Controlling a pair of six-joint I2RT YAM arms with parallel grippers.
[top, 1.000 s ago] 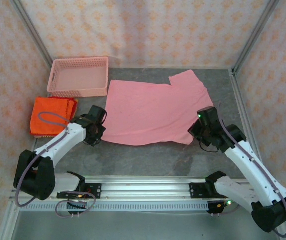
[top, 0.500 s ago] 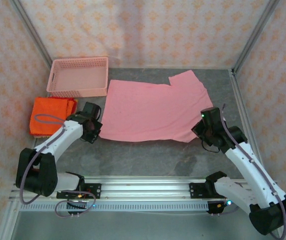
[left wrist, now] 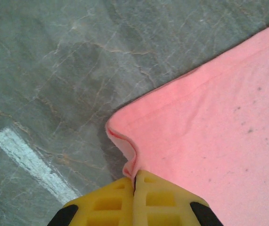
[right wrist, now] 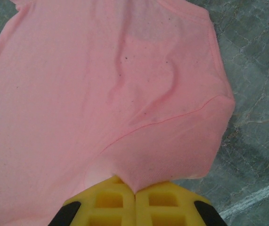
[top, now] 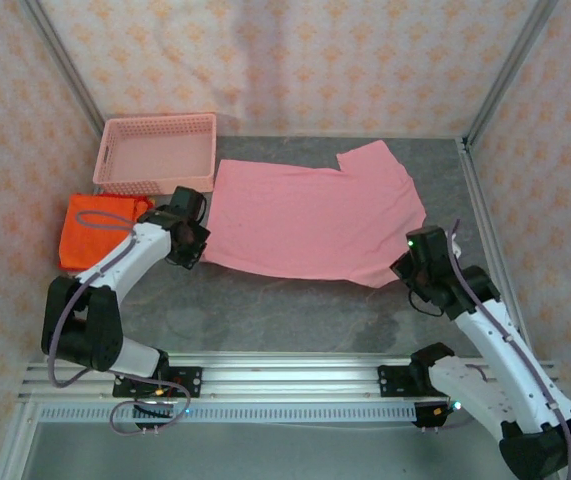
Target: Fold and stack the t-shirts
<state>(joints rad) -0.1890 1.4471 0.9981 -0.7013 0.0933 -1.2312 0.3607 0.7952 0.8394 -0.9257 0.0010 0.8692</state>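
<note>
Light pink cloth t-shirt (top: 310, 220) lay flat on grey marbled table (top: 295, 310), left gripper (left wrist: 134, 178) clamped its near-left corner — right gripper (right wrist: 134, 189) its near-right corner.

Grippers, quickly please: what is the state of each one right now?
The left gripper: closed, holding the pink t-shirt by its near left corner.
The right gripper: closed, holding the same shirt at its near right corner.

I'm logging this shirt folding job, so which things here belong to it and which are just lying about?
Part of the job: pink t-shirt, pinched by left gripper and right gripper; folded orange t-shirts.
Lying about: pink mesh basket.
</note>
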